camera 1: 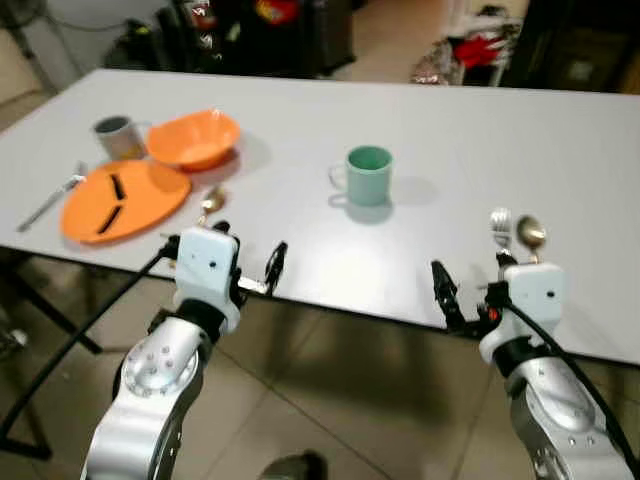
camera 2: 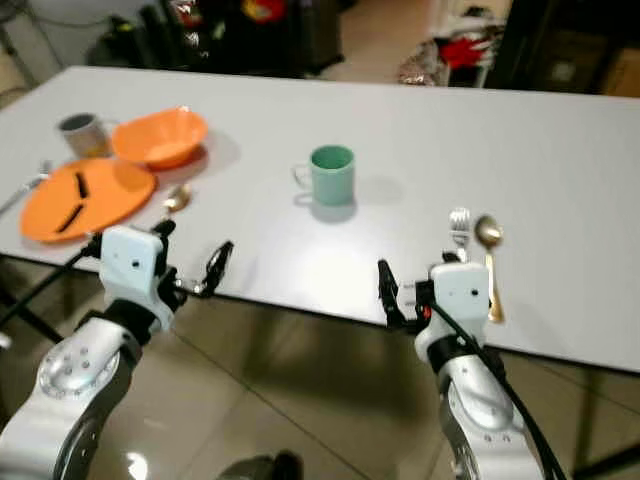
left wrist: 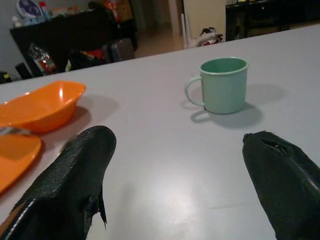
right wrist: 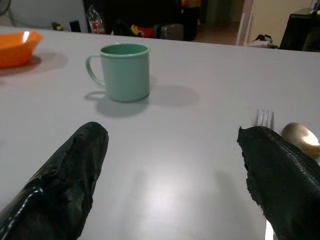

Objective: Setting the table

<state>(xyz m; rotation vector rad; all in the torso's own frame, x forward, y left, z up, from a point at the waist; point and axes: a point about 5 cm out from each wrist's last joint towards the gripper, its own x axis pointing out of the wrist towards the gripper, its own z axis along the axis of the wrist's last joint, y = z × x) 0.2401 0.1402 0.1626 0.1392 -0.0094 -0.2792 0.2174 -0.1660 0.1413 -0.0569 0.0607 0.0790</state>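
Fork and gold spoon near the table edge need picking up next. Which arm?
Right. The right tool is open at the table edge, just beside the fork and gold spoon. The left tool sits far across, near the orange plate.

The right tool (camera 1: 468, 297) covers the lower part of the fork (camera 1: 499, 228) and most of the gold spoon's (camera 1: 531, 236) handle in the left eye view. The second gold spoon (camera 1: 211, 201) near the orange plate (camera 1: 125, 200) is partly behind the left tool (camera 1: 252, 268). Two dark objects (camera 1: 110, 203) lie on the plate, too small to identify. In the left wrist view the plate (left wrist: 15, 156) is cut by the edge, and so is the orange bowl (left wrist: 37, 105). The worktop (camera 1: 560, 140) runs out of frame on both sides. The things behind it, perhaps bags (camera 1: 480, 50), are blurred.
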